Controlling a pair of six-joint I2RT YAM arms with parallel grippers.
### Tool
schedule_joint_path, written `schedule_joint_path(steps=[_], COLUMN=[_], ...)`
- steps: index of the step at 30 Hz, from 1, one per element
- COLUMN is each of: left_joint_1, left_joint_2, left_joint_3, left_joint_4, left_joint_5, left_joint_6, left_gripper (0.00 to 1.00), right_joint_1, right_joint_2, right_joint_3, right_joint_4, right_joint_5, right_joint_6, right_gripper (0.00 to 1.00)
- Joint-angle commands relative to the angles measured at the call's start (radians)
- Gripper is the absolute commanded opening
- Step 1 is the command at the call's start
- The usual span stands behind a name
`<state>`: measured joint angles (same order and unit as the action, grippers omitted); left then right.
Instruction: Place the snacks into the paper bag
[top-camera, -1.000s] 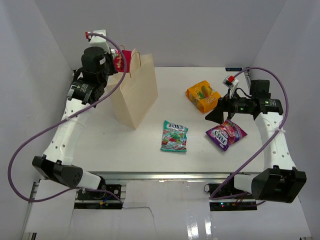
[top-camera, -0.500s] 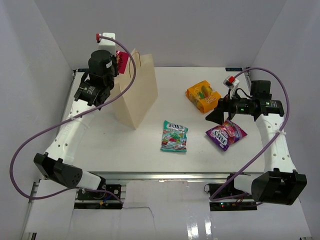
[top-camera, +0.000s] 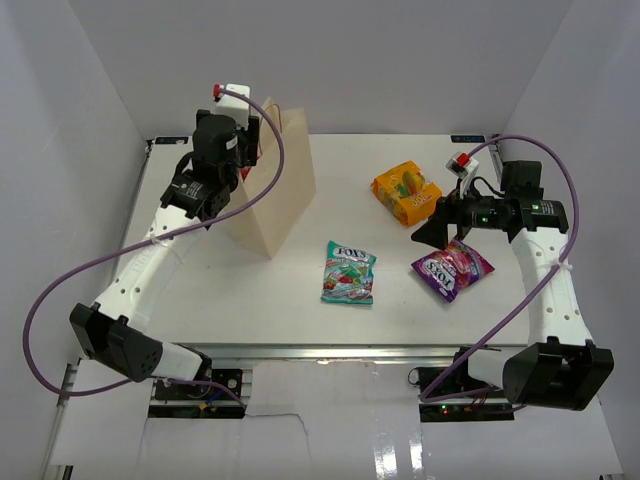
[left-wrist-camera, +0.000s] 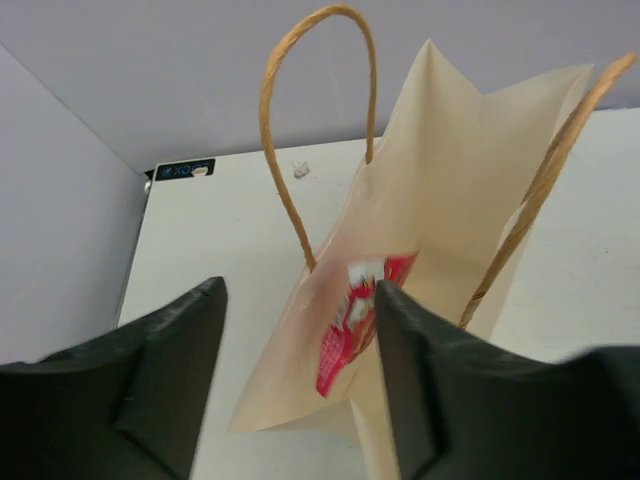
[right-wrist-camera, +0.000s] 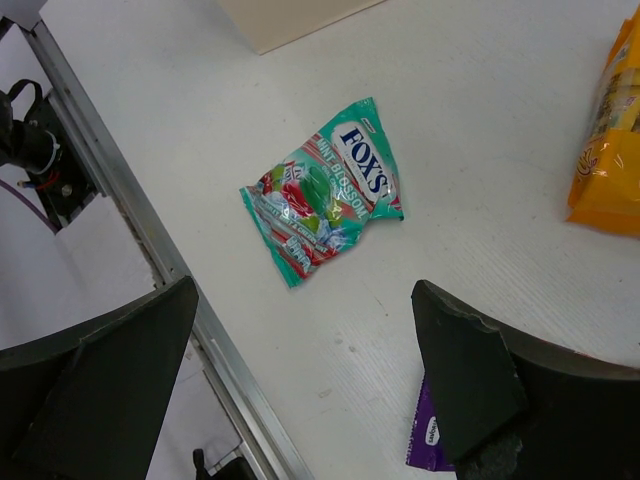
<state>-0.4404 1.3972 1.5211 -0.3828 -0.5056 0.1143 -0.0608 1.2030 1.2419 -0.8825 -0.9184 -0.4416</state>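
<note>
The tan paper bag (top-camera: 270, 195) stands upright at the back left. My left gripper (top-camera: 250, 140) hovers over its mouth. In the left wrist view that gripper (left-wrist-camera: 300, 290) is open above the paper bag (left-wrist-camera: 450, 170), and the small red sachet (left-wrist-camera: 350, 330) shows blurred inside the mouth, close to the right finger (left-wrist-camera: 440, 390). My right gripper (top-camera: 440, 232) is open and holds nothing, hanging above the purple packet (top-camera: 452, 268). The teal Fox's bag (top-camera: 349, 271) lies mid-table and the orange pack (top-camera: 405, 190) behind it. The right wrist view shows the Fox's bag (right-wrist-camera: 325, 190) beyond that open gripper (right-wrist-camera: 303, 290).
The bag's two twisted handles (left-wrist-camera: 300, 130) rise beyond the left fingers. A metal rail (right-wrist-camera: 150, 230) runs along the table's near edge. White walls close in the table at the left, back and right.
My left arm has lowered its gripper a little at the bag's mouth. Its jaws have opened and let go of the red sachet. The right arm has not moved.
</note>
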Motion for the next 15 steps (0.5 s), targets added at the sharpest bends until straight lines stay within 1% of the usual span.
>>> schedule_joint_path(steps=[1, 3, 7, 8, 9, 12, 13, 14, 15], left_joint_1=[-0.003, -0.003, -0.003, -0.003, -0.003, -0.003, -0.003, -0.003, -0.003], left_joint_2=[-0.033, -0.032, -0.058, -0.069, -0.088, -0.127, -0.165, -0.188, -0.214], left_joint_3=[0.030, 0.059, 0.112, 0.129, 0.140, 0.183, 0.185, 0.179, 0.153], left_joint_4=[-0.011, -0.057, -0.093, -0.099, -0.120, -0.197, -0.211, -0.225, -0.247], left_joint_5=[0.086, 0.124, 0.160, 0.170, 0.170, 0.174, 0.182, 0.196, 0.232], left_joint_6=[-0.036, -0.059, -0.114, -0.161, -0.179, -0.266, -0.287, -0.310, -0.368], left_gripper=[0.76, 0.81, 0.82, 0.82, 0.82, 0.83, 0.84, 0.84, 0.88], right_joint_1=[-0.004, -0.001, 0.013, 0.025, 0.036, 0.134, 0.210, 0.255, 0.295], right_joint_2=[-0.017, -0.005, 0.035, 0.039, 0.044, 0.055, 0.058, 0.056, 0.056], right_joint_3=[0.027, 0.053, 0.100, 0.105, 0.108, 0.103, 0.082, 0.064, 0.039], right_joint_4=[-0.032, -0.077, -0.148, -0.157, -0.167, -0.191, -0.191, -0.182, -0.168], right_joint_5=[-0.025, -0.039, -0.043, -0.042, -0.039, 0.030, 0.059, 0.088, 0.154], right_joint_6=[-0.034, -0.078, -0.146, -0.155, -0.166, -0.186, -0.186, -0.181, -0.165], right_gripper=[0.94, 0.94, 0.94, 0.94, 0.95, 0.95, 0.95, 0.96, 0.97])
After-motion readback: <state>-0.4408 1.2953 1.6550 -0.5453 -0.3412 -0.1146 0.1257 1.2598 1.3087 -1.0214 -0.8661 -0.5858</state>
